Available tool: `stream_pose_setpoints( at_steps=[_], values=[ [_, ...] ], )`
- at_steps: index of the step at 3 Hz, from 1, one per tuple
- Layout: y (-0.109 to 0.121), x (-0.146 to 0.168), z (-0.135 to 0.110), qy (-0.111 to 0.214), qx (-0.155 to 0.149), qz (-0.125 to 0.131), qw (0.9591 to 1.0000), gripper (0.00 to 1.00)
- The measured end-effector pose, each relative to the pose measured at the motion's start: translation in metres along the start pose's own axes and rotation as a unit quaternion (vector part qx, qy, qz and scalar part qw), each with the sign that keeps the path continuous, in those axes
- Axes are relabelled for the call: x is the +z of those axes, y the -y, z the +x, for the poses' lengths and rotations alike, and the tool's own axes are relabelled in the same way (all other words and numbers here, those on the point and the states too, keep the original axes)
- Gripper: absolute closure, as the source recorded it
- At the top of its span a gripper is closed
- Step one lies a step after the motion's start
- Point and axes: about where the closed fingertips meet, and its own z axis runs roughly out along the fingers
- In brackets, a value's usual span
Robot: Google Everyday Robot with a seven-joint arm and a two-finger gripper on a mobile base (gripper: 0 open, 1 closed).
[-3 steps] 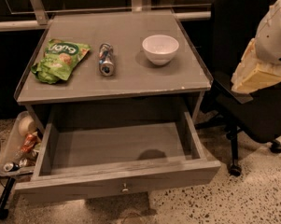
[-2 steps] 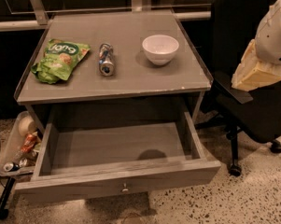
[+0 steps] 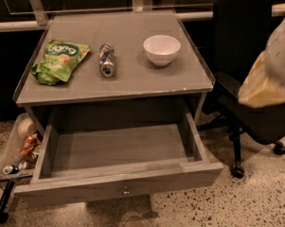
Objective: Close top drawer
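The top drawer [image 3: 118, 148] of the grey cabinet is standing pulled all the way out towards the onlooker. Its plain grey inside is showing and its long front is facing forward, with the small round knob [image 3: 126, 191] sitting at the centre of that front.

Above it, the worktop [image 3: 132, 79] is carrying three things in a row. A green snack bag [image 3: 60, 60] is lying at the left. A crushed can [image 3: 106, 60] is lying on its side just right of the bag, and a white bowl [image 3: 161, 49] is standing upright further right.

The robot's claw [image 3: 258, 88] is showing as a pale tan blur below the white arm [image 3: 279, 46]. It is hanging at the right edge of the scene in front of a black office chair [image 3: 241, 41], well apart from the drawer and touching nothing. Whether it is open or closed cannot be told.

A clear bin [image 3: 12, 148] of clutter is sitting low at the cabinet's left side, on the speckled floor [image 3: 255, 197].
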Motion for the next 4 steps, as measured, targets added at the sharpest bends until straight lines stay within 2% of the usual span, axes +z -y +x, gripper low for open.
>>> stream_pose_setpoints(
  at_steps=[1,2,3,4],
  values=[
    [-0.049,0.036,0.010,-0.022,0.005,-0.027,0.9994,1.00],
    [-0.092,0.097,0.029,-0.046,0.019,-0.077,0.9958,1.00],
    [-0.110,0.112,0.040,-0.059,0.019,-0.098,0.9932,1.00],
    [-0.110,0.112,0.040,-0.059,0.019,-0.098,0.9932,1.00]
  ],
)
